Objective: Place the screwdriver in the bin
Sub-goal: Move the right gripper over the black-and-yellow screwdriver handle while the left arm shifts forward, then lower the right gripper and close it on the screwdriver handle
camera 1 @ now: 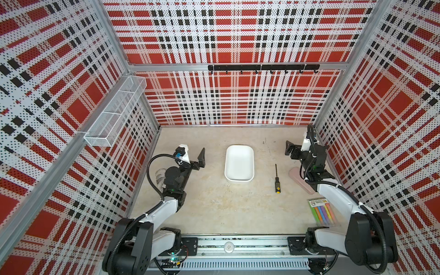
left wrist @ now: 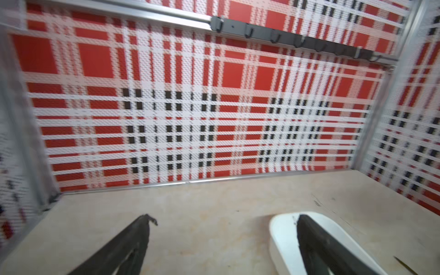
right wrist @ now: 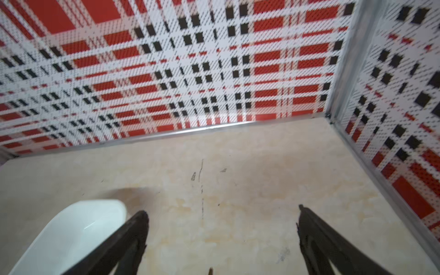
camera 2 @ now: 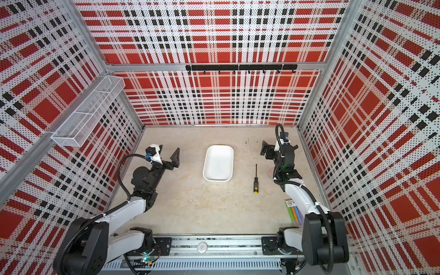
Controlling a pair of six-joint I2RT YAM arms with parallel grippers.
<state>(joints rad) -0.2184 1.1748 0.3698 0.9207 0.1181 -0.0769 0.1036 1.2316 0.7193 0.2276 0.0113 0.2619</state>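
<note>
The screwdriver (camera 1: 277, 182) (camera 2: 256, 182) lies flat on the beige table, with its black-and-yellow handle toward the front and its thin shaft pointing to the back wall. The white bin (camera 1: 239, 164) (camera 2: 218, 163) stands just left of it with nothing inside. My right gripper (camera 1: 302, 144) (camera 2: 279, 145) hovers open behind and to the right of the screwdriver. In the right wrist view only the shaft tip (right wrist: 210, 271) shows between the spread jaws of that gripper (right wrist: 221, 210). My left gripper (camera 1: 194, 152) (left wrist: 223, 217) is open and holds nothing, left of the bin (left wrist: 283, 228).
A pack of coloured markers (camera 1: 323, 212) lies front right, beside the right arm. A pink flat thing (camera 1: 296, 175) sits under that arm's wrist. Something clear (camera 1: 160, 177) rests by the left arm. A wire-mesh basket (camera 1: 116, 112) hangs on the left wall and a hook rail (camera 1: 263, 67) on the back wall.
</note>
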